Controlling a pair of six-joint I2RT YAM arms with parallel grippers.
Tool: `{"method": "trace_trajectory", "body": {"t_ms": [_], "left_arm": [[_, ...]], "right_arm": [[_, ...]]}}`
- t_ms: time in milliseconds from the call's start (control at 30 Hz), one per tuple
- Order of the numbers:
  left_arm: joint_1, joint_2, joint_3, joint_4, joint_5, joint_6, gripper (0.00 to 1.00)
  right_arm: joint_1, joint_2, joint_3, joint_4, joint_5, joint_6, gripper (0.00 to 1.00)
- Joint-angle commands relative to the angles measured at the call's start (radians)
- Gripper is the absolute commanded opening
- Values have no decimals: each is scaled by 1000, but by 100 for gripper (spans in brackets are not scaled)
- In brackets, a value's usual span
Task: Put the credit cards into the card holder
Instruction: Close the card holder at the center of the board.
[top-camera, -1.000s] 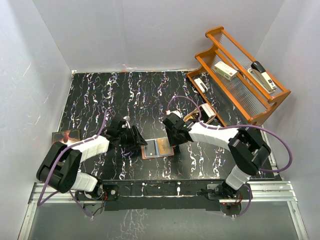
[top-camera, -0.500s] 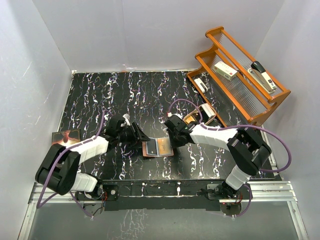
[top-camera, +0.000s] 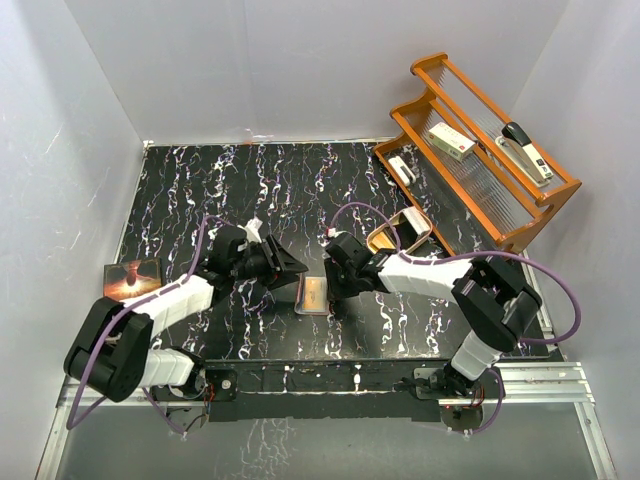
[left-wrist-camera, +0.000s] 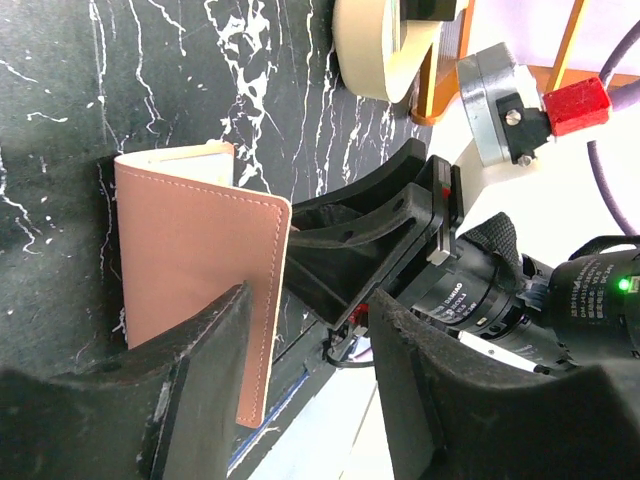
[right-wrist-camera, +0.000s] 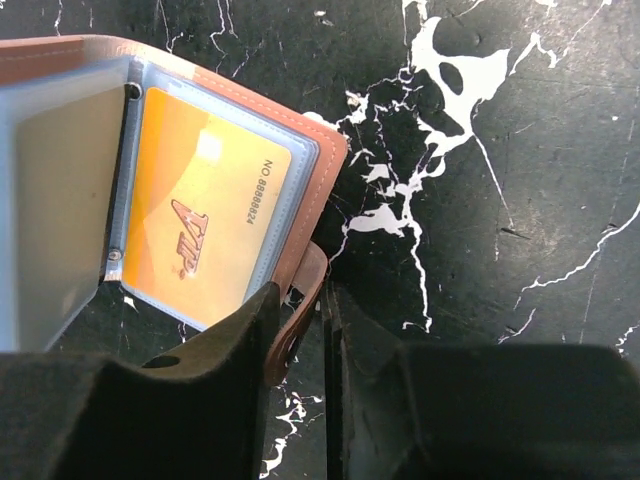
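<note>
The reddish-brown card holder (top-camera: 313, 297) lies half folded on the black marbled table between the two arms. In the right wrist view an orange-gold credit card (right-wrist-camera: 200, 235) sits inside its clear pocket, and a clear inner leaf (right-wrist-camera: 60, 200) stands raised to the card's left. My right gripper (right-wrist-camera: 298, 295) is shut on the holder's snap tab (right-wrist-camera: 305, 290); from above it (top-camera: 333, 287) is at the holder's right edge. My left gripper (left-wrist-camera: 312, 300) is open. The holder's left flap (left-wrist-camera: 190, 250) stands upright, its edge between the fingers, against the left one. From above the left gripper (top-camera: 292, 268) is at the holder's left.
A wooden rack (top-camera: 480, 170) at the back right holds a stapler (top-camera: 527, 150) and a white box (top-camera: 452, 141). A tan oval dish (top-camera: 400, 232) sits just behind the right arm. A dark booklet with an orange picture (top-camera: 132, 275) lies at the table's left edge.
The holder lay open and flat; now its left flap is lifted and swung toward the right. My left gripper moved right and up. My right gripper closed on the snap tab.
</note>
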Motion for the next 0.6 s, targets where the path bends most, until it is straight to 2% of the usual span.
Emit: {"method": "trace_trajectory", "body": {"t_ms": [0,200,567], "left_arm": [[-21,37,-10,79,53,-21,46],[-59,127,41,63,44,41,36],[-84,232,84,-20,-15,160,17]], "right_arm": [[7,-12,21,35,14,-4,24],[7,-83,22,-13,43,-5,30],[6,-184,-21,31,-8,67,31]]}}
